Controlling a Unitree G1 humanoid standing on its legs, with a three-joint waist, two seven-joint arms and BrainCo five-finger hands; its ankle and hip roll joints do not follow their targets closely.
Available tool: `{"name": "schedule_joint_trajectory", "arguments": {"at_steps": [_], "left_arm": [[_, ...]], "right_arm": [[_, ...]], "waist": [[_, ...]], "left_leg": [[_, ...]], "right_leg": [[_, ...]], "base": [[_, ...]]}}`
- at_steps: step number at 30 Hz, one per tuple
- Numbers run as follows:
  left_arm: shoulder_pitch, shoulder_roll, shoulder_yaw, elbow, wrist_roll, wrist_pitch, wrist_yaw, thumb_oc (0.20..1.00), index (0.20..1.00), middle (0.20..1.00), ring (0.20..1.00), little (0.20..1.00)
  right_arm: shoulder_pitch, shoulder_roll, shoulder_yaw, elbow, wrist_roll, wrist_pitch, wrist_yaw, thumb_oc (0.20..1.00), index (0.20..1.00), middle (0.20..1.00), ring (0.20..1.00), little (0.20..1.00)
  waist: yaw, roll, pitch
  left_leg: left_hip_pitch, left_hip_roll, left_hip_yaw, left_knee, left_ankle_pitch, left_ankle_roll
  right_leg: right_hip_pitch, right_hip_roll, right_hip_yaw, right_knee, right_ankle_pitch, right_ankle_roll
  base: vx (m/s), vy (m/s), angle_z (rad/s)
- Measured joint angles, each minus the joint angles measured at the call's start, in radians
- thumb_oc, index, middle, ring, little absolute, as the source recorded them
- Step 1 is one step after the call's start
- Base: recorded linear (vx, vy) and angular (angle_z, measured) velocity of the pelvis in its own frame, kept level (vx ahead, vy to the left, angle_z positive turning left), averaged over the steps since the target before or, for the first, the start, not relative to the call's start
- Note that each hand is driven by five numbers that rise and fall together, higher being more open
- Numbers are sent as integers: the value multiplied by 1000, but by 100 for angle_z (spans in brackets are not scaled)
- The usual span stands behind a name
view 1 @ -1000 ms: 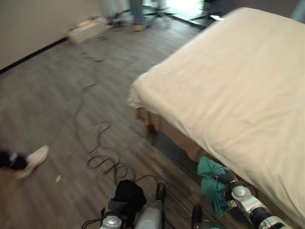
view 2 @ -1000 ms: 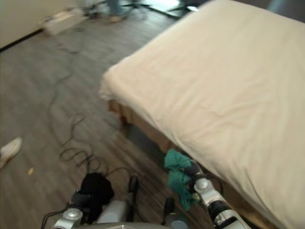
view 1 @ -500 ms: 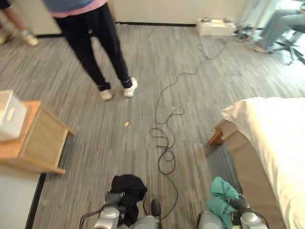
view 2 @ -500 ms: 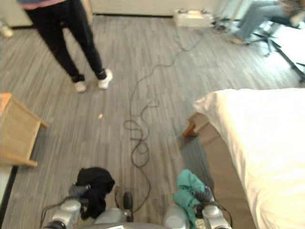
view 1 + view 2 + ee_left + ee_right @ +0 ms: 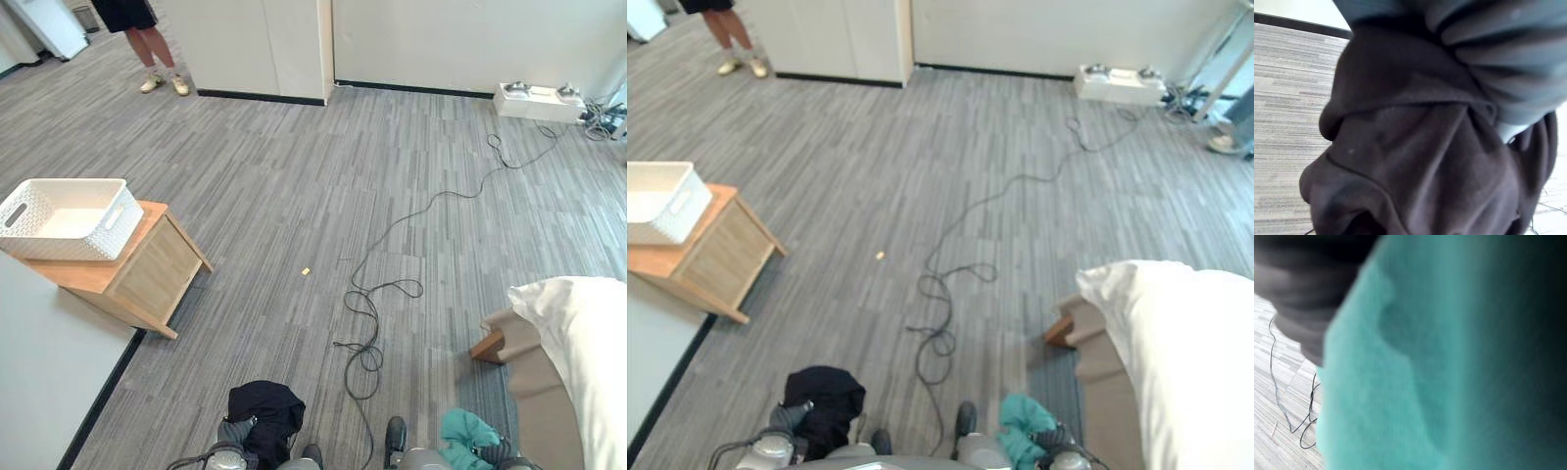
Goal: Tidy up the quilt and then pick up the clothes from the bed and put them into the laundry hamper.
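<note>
A bunched black garment (image 5: 265, 409) hangs from my left hand (image 5: 233, 433) at the bottom edge of the left eye view, and it covers the left wrist view (image 5: 1415, 161). My right hand (image 5: 1058, 443) is shut on a teal garment (image 5: 1021, 423) low beside the bed corner, and this cloth also shows in the right wrist view (image 5: 1440, 372). The white perforated hamper (image 5: 64, 217) stands on a wooden cabinet (image 5: 147, 269) to the far left. A corner of the cream quilt (image 5: 583, 328) on the bed shows at the right edge.
A white wall panel (image 5: 44, 372) runs along the lower left beside the cabinet. The bed's wooden leg (image 5: 487, 345) juts out at the right. A person's legs (image 5: 155, 44) stand at the far top left. A white box (image 5: 537, 101) lies by the back wall.
The camera has swung left, away from the bed, so the cabinet with the hamper has come into view. Both garments remain in my hands.
</note>
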Motion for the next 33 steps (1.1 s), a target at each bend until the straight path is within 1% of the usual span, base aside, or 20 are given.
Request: {"name": "schedule_joint_trajectory", "arguments": {"at_steps": [3, 4, 5, 7, 8, 9, 10, 11, 13, 14, 16, 17, 18, 20, 22, 23, 25, 28, 29, 33], "left_arm": [[-30, -3, 6, 34, -1, 1, -12, 200, 200, 200, 200, 200], [-25, -6, 12, 40, -2, 0, -14, 200, 200, 200, 200, 200], [-32, -7, 12, 36, -2, 0, -14, 200, 200, 200, 200, 200], [-8, -8, 14, 39, -2, 6, -18, 200, 200, 200, 200, 200], [-5, -16, 14, 40, -2, 8, -19, 200, 200, 200, 200, 200], [1, -46, 16, 43, -2, 10, -20, 200, 200, 200, 200, 200], [6, -52, 17, 35, -2, 8, -27, 200, 200, 200, 200, 200], [-13, -35, 50, 41, -3, 7, -32, 200, 200, 200, 200, 200], [-15, 3, 68, 37, -5, 13, -38, 200, 200, 200, 200, 200], [-19, 27, 94, 39, -5, 15, -38, 200, 200, 200, 200, 200], [-20, 31, 97, 44, -7, 31, -41, 200, 200, 200, 200, 200], [-4, 3, 88, 45, -9, 31, -42, 200, 200, 200, 200, 200], [0, -2, 76, 44, -9, 30, -42, 200, 200, 200, 200, 200], [-8, 16, 87, 23, -10, 32, -39, 200, 200, 200, 200, 200], [-7, 19, 76, 9, -10, 34, -36, 200, 200, 200, 200, 200], [-24, 35, 33, -19, -10, 32, -29, 200, 200, 200, 200, 200], [-55, 45, 19, -44, -9, 22, -30, 200, 200, 200, 200, 200], [-78, 38, 9, -40, -5, 8, -28, 200, 200, 200, 200, 200], [-84, 32, 4, -19, -1, 7, -29, 200, 200, 200, 200, 200], [-51, 27, -1, 35, 40, 3, -30, 200, 200, 200, 200, 200]], "right_arm": [[-2, -16, 34, -17, -28, -1, 1, 200, 200, 200, 200, 200], [-10, -21, 36, -35, -41, 0, 4, 200, 200, 200, 200, 200], [-14, -26, 42, -37, -42, 0, 4, 200, 200, 200, 200, 200], [-39, -39, 81, -47, -49, -4, 3, 200, 200, 200, 200, 200], [-46, -41, 89, -43, -63, -3, 4, 200, 200, 200, 200, 200], [-75, -70, 103, -41, -78, -3, 11, 200, 200, 200, 200, 200], [-76, -83, 102, -43, -80, -3, 19, 200, 200, 200, 200, 200], [-59, -76, 116, -32, -84, 6, 25, 200, 200, 200, 200, 200], [-49, -37, 121, -36, -101, 14, 26, 200, 200, 200, 200, 200], [-69, -20, 118, -35, -115, 4, 33, 200, 200, 200, 200, 200], [-67, -13, 110, -6, -117, 4, 40, 200, 200, 200, 200, 200], [-49, -41, 112, 16, -117, -1, 42, 200, 200, 200, 200, 200], [-50, -48, 109, 19, -116, -4, 41, 200, 200, 200, 200, 200], [-52, -37, 123, -8, -117, -5, 47, 200, 200, 200, 200, 200], [-55, -42, 116, -40, -117, -10, 45, 200, 200, 200, 200, 200], [-64, -46, 114, -77, -115, -8, 44, 200, 200, 200, 200, 200], [-65, -51, 113, -115, -115, -21, 45, 200, 200, 200, 200, 200], [-67, -53, 103, -123, -107, -30, 43, 200, 200, 200, 200, 200], [-80, -48, 101, -112, -106, -28, 43, 200, 200, 200, 200, 200], [-65, -38, 103, -113, -107, -22, 45, 200, 200, 200, 200, 200]], "waist": [[22, -30, 19], [62, -43, 43], [69, -60, 58], [88, -74, 64], [95, -78, 63], [117, -16, 63], [111, 34, 61], [113, 24, 53], [147, -47, 39], [159, -113, 50], [154, -145, 54], [170, -82, 30], [170, -63, 27], [166, -90, 45], [120, -61, 46], [101, -35, 52], [65, -25, 54], [45, -49, 38], [26, -46, 38], [-21, -17, 37]], "left_leg": [[-123, 17, -27, 262, -31, -45], [-211, 19, -23, 441, 12, -101], [-275, 31, -6, 539, 23, -107], [-313, 22, 74, 461, 12, -99], [-303, -3, 106, 367, 6, -90], [-327, 25, 118, 257, 11, -77], [-330, 76, 156, 233, -6, -118], [-336, 84, 217, 150, -24, -91], [-343, 74, 311, 122, 7, -50], [-349, 33, 333, 129, 29, -23], [-301, -24, 317, 132, 4, 45], [-218, -36, 299, 109, -19, 82], [-191, -29, 281, 85, 17, 146], [-143, -78, 233, 91, -14, 176], [-96, -76, 187, 62, -15, 183], [-69, -66, 125, 37, -8, 148], [-60, -65, 59, 7, 11, 147], [-29, -110, -4, -30, -22, 138], [-13, -125, -52, -26, -44, 130], [88, -85, -120, -26, -119, 90]], "right_leg": [[22, -5, -43, -6, -24, -40], [45, -18, -58, -6, -41, -60], [51, -25, -66, -7, -46, -68], [46, -32, -82, -8, -74, -71], [28, -38, -67, -9, -104, -37], [2, 14, -68, 87, -163, -51], [-36, 42, -102, 278, -227, -96], [-19, 35, -103, 358, -363, -104], [-25, 1, -136, 336, -381, -92], [-12, -16, -137, 296, -373, -79], [30, -37, -150, 287, -335, 4], [-8, -43, -148, 480, -348, 93], [-46, -58, -143, 604, -369, 150], [-168, -177, -101, 947, -310, 212], [-179, -184, -120, 927, -310, 210], [-199, -142, -110, 777, -323, 186], [-208, -96, -110, 497, -312, 160], [-227, -115, -69, 168, -219, 133], [-233, -136, 15, 19, -159, 154], [-252, -155, 80, 20, -91, 151]], "base": [[201, -204, 43], [322, -109, 39], [366, -44, 28], [316, 26, 8], [493, 68, -16], [533, 73, -13], [709, 110, 39], [538, 109, 74], [667, 209, 47], [565, 245, 31], [445, 148, 49], [358, 76, 43], [574, 186, 42], [672, 185, 59], [581, -35, 88], [516, -147, 104], [550, -199, 124], [694, -214, 96], [679, -233, 84], [761, -359, 56]]}}
